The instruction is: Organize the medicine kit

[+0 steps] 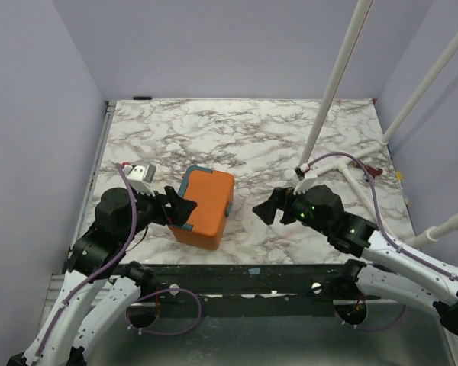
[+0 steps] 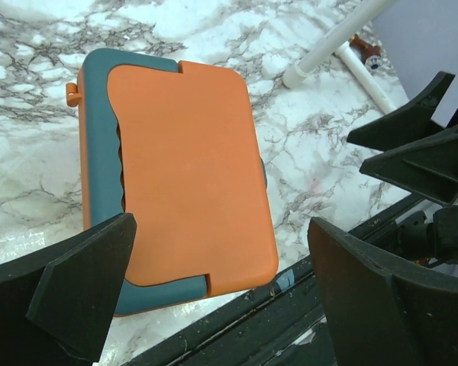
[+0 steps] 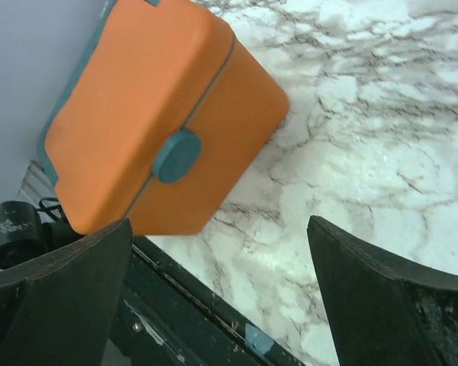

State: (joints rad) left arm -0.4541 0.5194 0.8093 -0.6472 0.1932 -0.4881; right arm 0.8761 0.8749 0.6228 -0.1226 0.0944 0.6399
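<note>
The medicine kit (image 1: 206,206) is an orange box with dark teal trim, standing closed on the marble table near the front edge. From the left wrist I look down on its lid (image 2: 187,168). The right wrist view shows its side (image 3: 153,107) with the round teal latch (image 3: 175,155). My left gripper (image 1: 179,207) is open at the kit's left side, fingers spread wide (image 2: 220,229) and holding nothing. My right gripper (image 1: 266,207) is open a short way to the kit's right, apart from it, with only marble between its fingers (image 3: 217,225).
White pipes (image 1: 336,84) slant up from the table's right half, with a pipe foot (image 2: 328,57) lying on the marble. A black rail (image 1: 252,271) runs along the table's front edge just below the kit. Lilac walls close in the left, back and right.
</note>
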